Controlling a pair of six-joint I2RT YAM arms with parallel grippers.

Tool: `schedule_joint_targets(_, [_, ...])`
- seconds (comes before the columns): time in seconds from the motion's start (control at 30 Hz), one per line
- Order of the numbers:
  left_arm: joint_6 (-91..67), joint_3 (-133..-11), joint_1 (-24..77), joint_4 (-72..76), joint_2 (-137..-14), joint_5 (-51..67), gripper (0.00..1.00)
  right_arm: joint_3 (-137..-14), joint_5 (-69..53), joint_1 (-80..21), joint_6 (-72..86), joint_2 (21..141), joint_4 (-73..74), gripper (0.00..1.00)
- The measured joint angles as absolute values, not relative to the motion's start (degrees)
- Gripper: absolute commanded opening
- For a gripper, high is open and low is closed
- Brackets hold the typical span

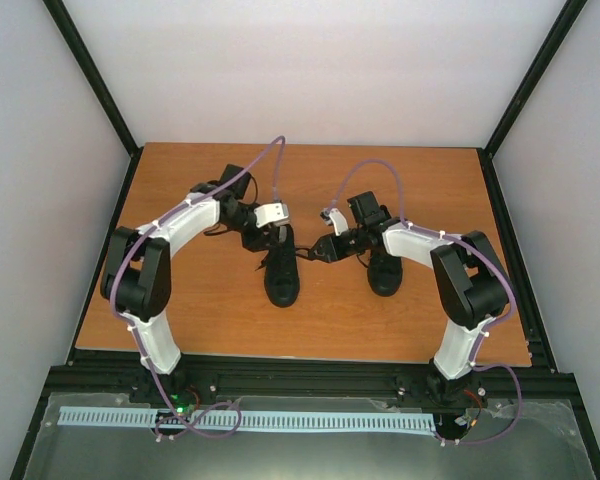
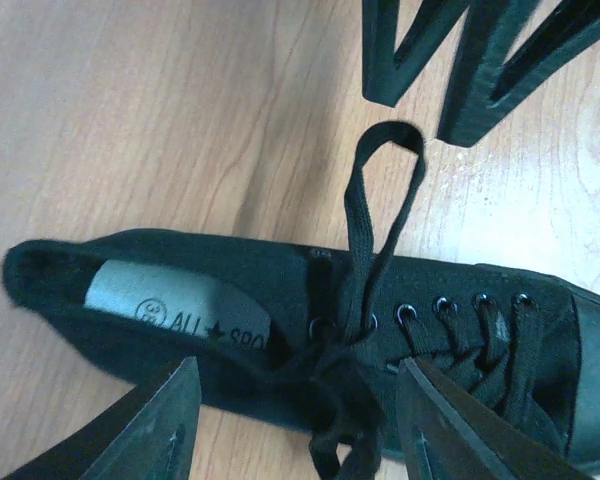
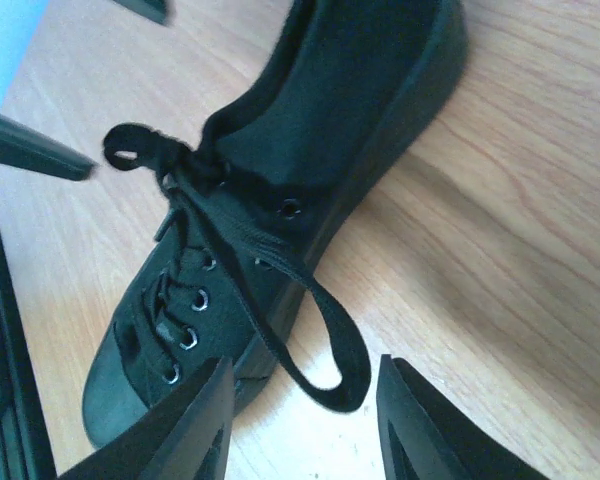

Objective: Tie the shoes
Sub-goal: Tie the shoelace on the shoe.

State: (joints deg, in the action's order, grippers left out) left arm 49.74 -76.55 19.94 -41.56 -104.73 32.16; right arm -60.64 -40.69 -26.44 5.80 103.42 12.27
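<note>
Closest to the left wrist lens, the left gripper point(image 2: 298, 375) has its 2 fingers spread wide on either side of the knot of 1 black shoe point(image 2: 180, 260), clamping nothing. That shoe stands upright on the wooden table point(image 1: 210, 310), just left of centre. 1 long lace loop point(image 2: 355, 210) runs off its side onto the wood, its tip lying loose between the parted, unpinching jaws of the right gripper point(image 3: 305, 370). Shoe number 2 point(image 1: 385, 272) sits near it on the right, partly under the right arm, well apart from both grippers.
</note>
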Motion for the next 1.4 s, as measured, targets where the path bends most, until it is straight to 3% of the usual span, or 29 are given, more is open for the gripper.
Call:
schedule_joint_targets(0.1, [49.80,-77.30,19.25,-43.46,-103.02,32.34,0.52,-60.69,-38.96,-26.44,6.15,103.39,12.14,0.48])
schedule_joint_targets(0.2, [49.04,-77.28,18.87,-45.17,-100.64,32.10,0.33,-60.80,-37.26,-26.44,6.63,103.26,12.23,0.48])
schedule_joint_targets(0.3, [46.72,-75.33,19.35,-45.67,-97.06,31.88,0.23,-61.10,-35.57,-26.44,6.87,103.11,12.19,0.48])
schedule_joint_targets(0.47, [44.62,-71.94,22.02,-46.37,-95.92,30.50,0.24,-61.36,-34.70,-26.44,7.25,103.09,12.14,0.48])
schedule_joint_targets(0.63, [42.11,-69.45,24.60,-46.41,-98.02,28.69,0.38,-61.36,-34.57,-26.44,7.84,103.09,12.01,0.48])
schedule_joint_targets(0.97, [38.70,-69.56,25.78,-45.36,-102.10,26.33,0.35,-61.36,-34.48,-26.44,7.99,102.91,11.90,0.48])
schedule_joint_targets(1.23, [36.71,-69.58,25.89,-43.44,-103.35,24.60,0.38,-61.36,-34.50,-26.44,7.97,102.52,11.77,0.48])
schedule_joint_targets(1.3, [36.10,-69.58,25.89,-43.16,-103.35,24.97,0.36,-61.36,-34.50,-26.44,7.97,102.48,11.77,0.47])
schedule_joint_targets(1.4, [35.24,-69.58,25.89,-42.81,-103.46,25.56,0.22,-61.36,-34.50,-26.44,7.97,102.48,11.77,0.47])
